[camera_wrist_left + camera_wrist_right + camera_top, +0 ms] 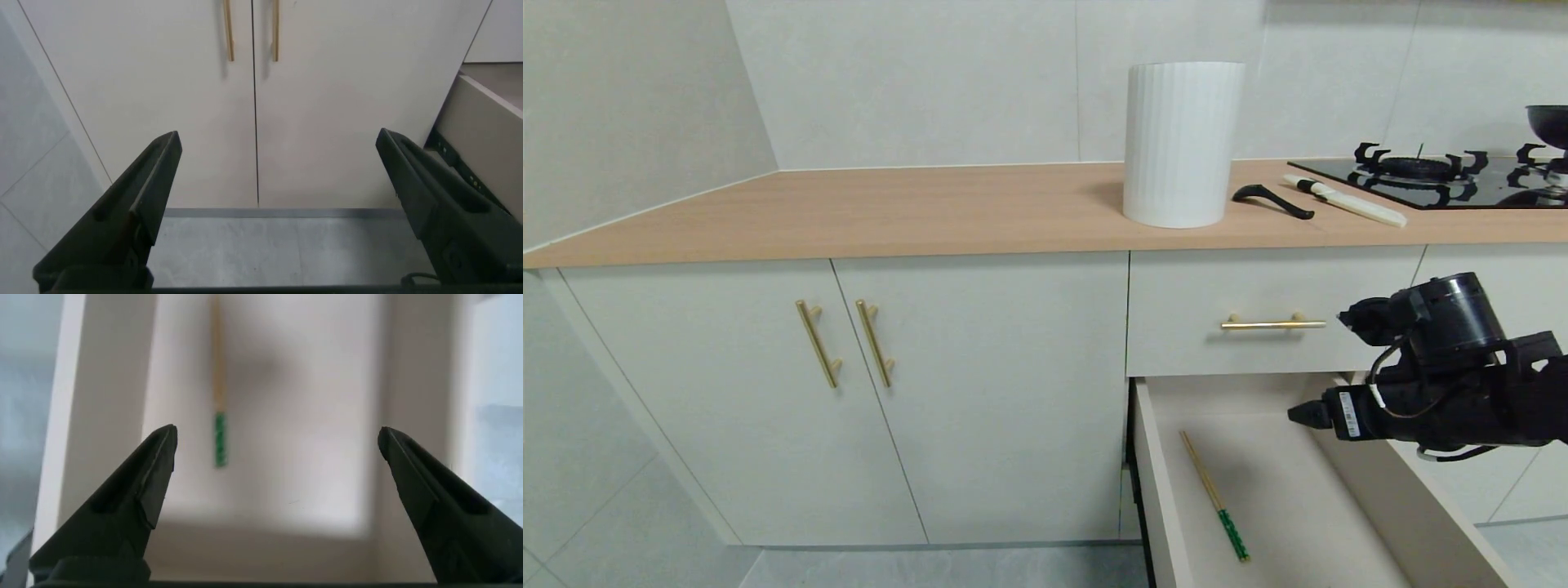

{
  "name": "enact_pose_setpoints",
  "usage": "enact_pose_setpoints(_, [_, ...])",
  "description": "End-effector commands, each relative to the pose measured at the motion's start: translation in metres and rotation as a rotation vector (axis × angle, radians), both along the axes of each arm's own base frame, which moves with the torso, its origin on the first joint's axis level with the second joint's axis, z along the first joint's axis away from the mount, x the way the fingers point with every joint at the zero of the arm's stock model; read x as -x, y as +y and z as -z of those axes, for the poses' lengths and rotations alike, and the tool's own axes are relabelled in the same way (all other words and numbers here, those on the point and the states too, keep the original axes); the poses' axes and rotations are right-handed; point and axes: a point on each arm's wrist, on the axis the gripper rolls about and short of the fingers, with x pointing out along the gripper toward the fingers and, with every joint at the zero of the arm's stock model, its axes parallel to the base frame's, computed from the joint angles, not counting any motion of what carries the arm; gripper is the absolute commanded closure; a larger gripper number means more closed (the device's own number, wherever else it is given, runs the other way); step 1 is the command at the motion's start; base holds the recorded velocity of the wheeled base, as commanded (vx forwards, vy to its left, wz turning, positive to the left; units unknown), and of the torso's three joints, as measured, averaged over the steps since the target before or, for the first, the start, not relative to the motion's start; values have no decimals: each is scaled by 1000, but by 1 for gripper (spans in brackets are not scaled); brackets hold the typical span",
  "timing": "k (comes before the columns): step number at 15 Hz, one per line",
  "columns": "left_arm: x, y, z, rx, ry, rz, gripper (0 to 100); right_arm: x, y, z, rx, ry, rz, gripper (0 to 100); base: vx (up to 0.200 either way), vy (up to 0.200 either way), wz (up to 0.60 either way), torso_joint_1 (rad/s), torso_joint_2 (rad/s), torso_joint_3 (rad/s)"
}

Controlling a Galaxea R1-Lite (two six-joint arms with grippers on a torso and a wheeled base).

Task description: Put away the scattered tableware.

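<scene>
A wooden chopstick (1215, 496) with a green end lies on the floor of the open drawer (1152, 457) at the lower right. My right gripper (1307, 415) hovers over the drawer's right side; in the right wrist view it (278, 449) is open and empty above the chopstick (218, 392). On the wooden counter a black spoon (1272, 199) and a white knife (1343, 201) lie beside a tall white ribbed container (1183, 144). My left gripper (278, 147) is open and empty, low in front of the cabinet doors (163, 98).
A gas hob (1437, 175) with a black pot at its edge sits at the counter's right end. A shut drawer with a gold handle (1272, 324) is directly above the open one. Two gold door handles (845, 343) stick out from the cabinet doors.
</scene>
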Motion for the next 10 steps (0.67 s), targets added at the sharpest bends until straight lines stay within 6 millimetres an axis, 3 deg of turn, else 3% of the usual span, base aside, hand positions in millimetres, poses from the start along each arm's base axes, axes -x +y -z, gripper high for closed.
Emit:
enact_pose_setpoints(1, [0, 0, 0, 1, 0, -1, 0, 6, -5, -13, -12, -47, 10, 0, 0, 0, 0, 0, 0, 0])
enact_pose_setpoints(6, [0, 0, 0, 1, 0, 1, 0, 7, -5, -14, -14, -50, 9, 0, 0, 0, 0, 66, -223, -222])
enact_pose_setpoints(10, [0, 0, 0, 1, 0, 1, 0, 6, -7, -14, -4, -52, 9, 0, 0, 0, 0, 141, -529, -307])
